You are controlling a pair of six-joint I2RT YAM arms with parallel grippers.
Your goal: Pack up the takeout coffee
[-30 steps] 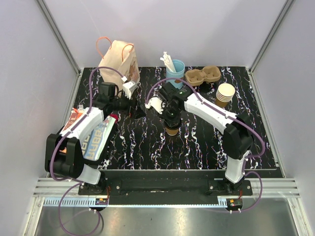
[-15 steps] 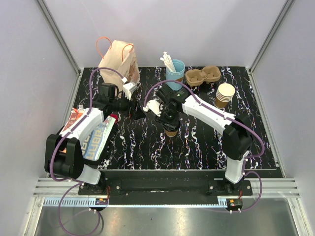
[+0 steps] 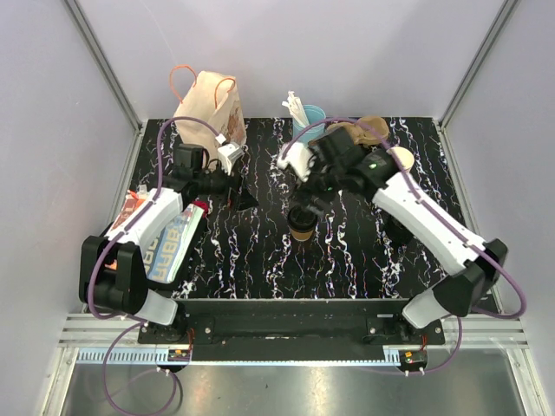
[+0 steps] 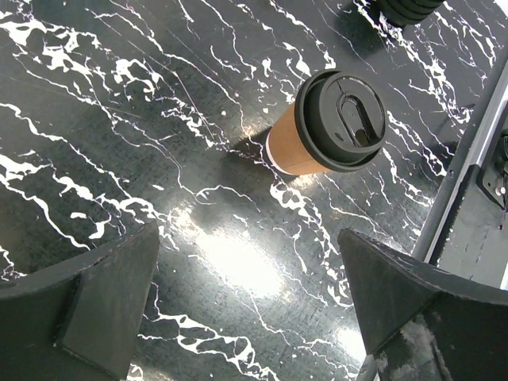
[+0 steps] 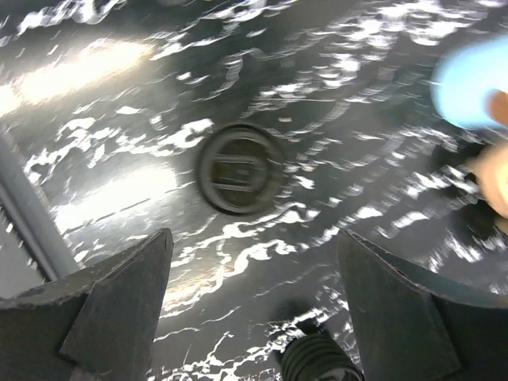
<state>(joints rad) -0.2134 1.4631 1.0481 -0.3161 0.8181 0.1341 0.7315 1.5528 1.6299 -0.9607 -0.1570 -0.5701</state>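
Black, white-veined marble-pattern table [image 3: 260,260] carrying the takeout coffee [image 3: 302,227], a tan kraft paper cup standing upright near the table's centre with its round black lid [image 4: 341,119] seated on top. In the left wrist view the cup stands alone on bare tabletop, touched by nothing. The right gripper [image 3: 309,206] hangs just above the cup and slightly toward 1 o'clock, its jaws spread wide and holding nothing; in the right wrist view the lid lies below and between its two dark fingers [image 5: 119,309], apart from both. The left gripper [image 3: 241,192] sits at about 10 o'clock from the cup, near but apart, jaws likewise fully spread and empty. At 11 o'clock on the table stands a brown paper bag [image 3: 208,104] with loop handles; at 12 o'clock, a light-blue cup [image 3: 310,117] of white sticks; at 1 o'clock, a moulded cardboard cup carrier [image 3: 371,130], with a stack of tan paper cups [image 3: 401,159] beside it, partly hidden by the right arm.
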